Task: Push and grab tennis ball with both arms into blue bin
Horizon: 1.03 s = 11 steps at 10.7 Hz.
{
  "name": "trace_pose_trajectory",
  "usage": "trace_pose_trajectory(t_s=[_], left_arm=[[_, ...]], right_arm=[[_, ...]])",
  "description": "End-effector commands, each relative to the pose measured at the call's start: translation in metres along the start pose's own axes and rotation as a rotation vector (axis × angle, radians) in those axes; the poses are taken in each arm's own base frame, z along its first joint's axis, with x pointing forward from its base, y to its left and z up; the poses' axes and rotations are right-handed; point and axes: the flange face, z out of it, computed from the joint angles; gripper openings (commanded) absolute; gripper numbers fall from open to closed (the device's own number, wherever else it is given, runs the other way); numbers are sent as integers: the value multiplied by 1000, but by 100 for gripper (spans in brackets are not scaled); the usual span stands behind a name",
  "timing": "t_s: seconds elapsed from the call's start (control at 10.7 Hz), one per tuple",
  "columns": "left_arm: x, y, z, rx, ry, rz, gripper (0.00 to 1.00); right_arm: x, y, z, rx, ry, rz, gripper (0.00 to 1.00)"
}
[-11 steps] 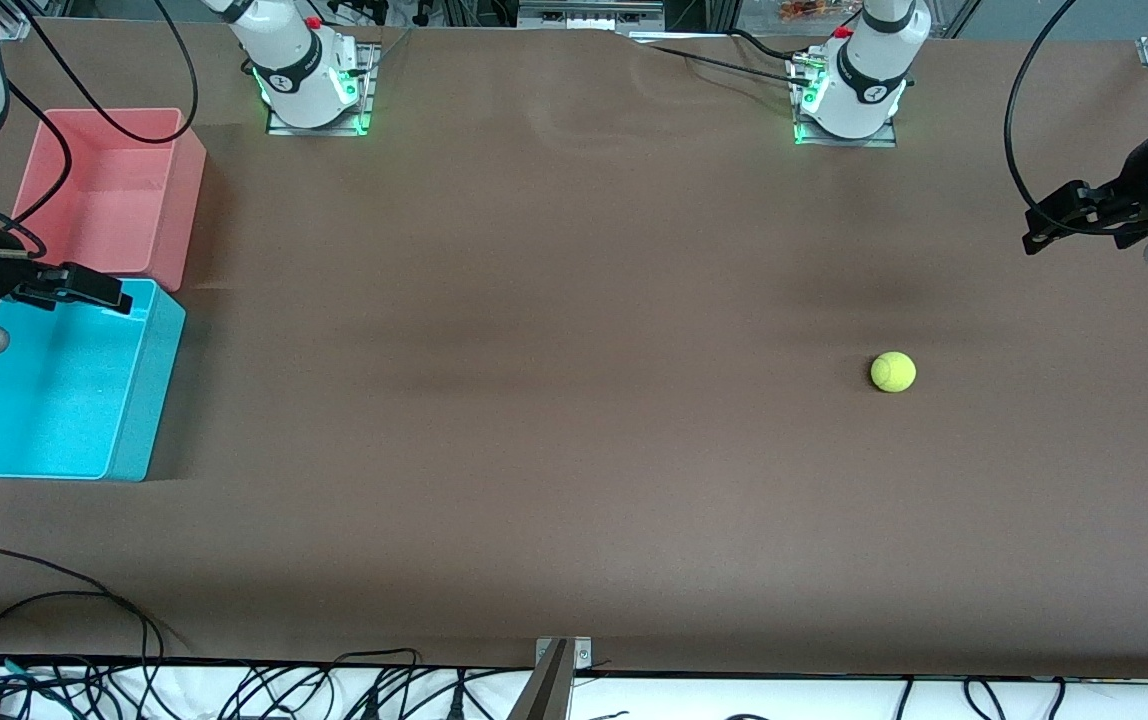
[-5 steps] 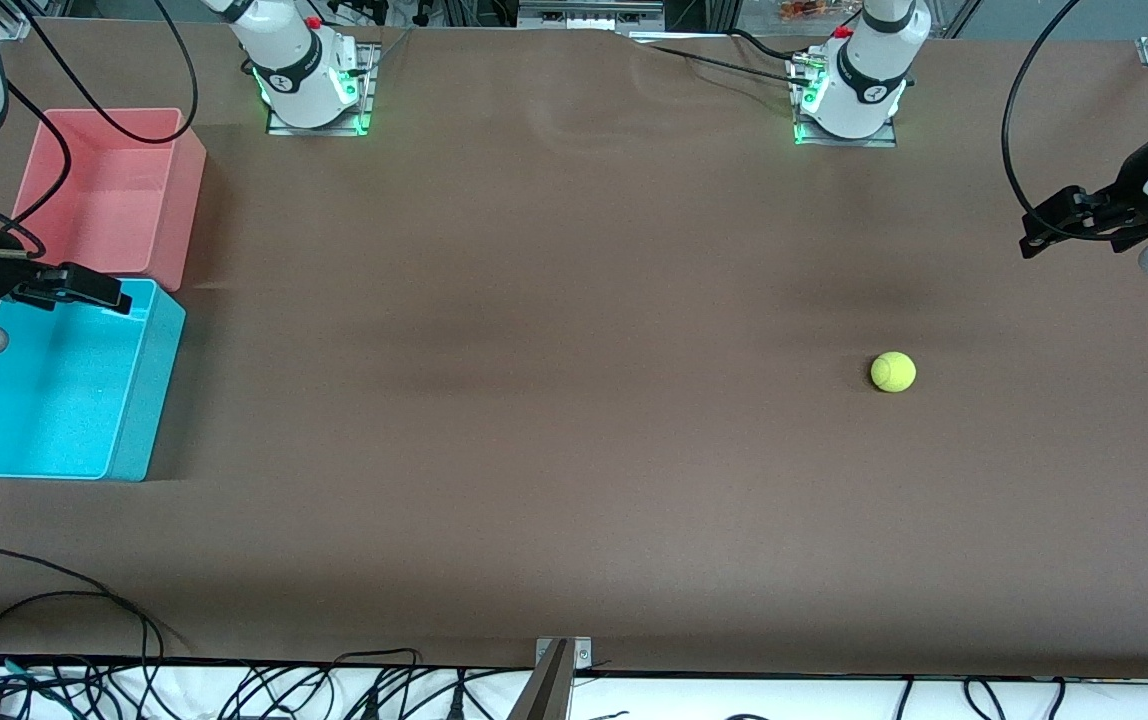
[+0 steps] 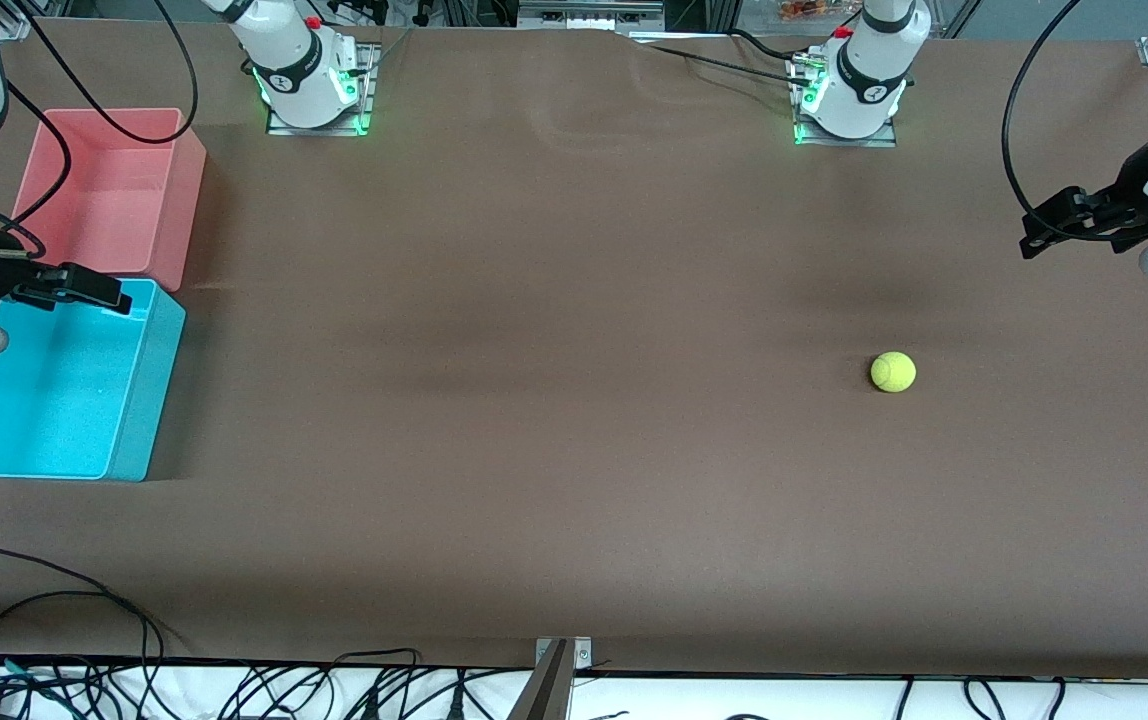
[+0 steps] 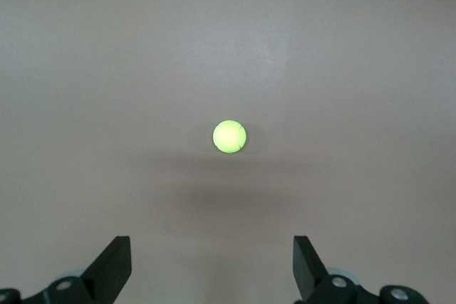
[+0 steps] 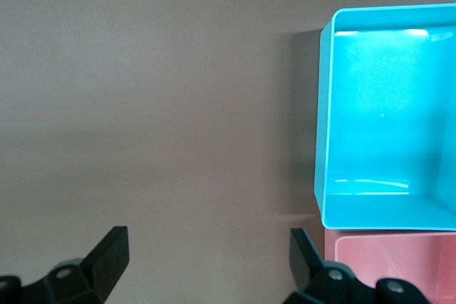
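The yellow-green tennis ball (image 3: 893, 371) lies on the brown table toward the left arm's end; it also shows in the left wrist view (image 4: 229, 137). My left gripper (image 3: 1034, 238) hangs in the air at that end of the table, open and empty (image 4: 211, 265), well apart from the ball. The blue bin (image 3: 144, 400) stands at the right arm's end, empty, and shows in the right wrist view (image 5: 324, 119). My right gripper (image 3: 119, 297) hangs over the blue bin's rim, open and empty (image 5: 210, 258).
A pink-red bin (image 3: 184, 200) stands against the blue bin, farther from the front camera; it also shows in the right wrist view (image 5: 377, 241). Both arm bases (image 3: 314, 80) (image 3: 849, 85) stand along the table's back edge. Black cables lie off the front edge.
My left gripper has barely moved over the last second. The ball, the bins and the right arm have not moved.
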Motion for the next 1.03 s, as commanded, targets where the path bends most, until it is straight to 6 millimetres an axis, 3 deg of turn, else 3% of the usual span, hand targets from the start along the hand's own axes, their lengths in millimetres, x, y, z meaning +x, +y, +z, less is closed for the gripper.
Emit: trace_pose_trajectory(t_s=[0.0,0.28,0.38,0.47,0.94], left_arm=[[9,-10,4,11,44,-21,100],[20,-24,33,10,81,-46,100],[19,-28,33,10,81,-51,100],[19,-22,48,14,55,-40,100],[20,-28,71,43,47,-25,100]], right_arm=[[3,1,-5,17,3,-3,100],[3,1,-5,17,3,-3,100],[4,1,-5,17,5,-1,100],[4,1,-5,17,5,-1,100],[4,1,-5,17,5,4,100]])
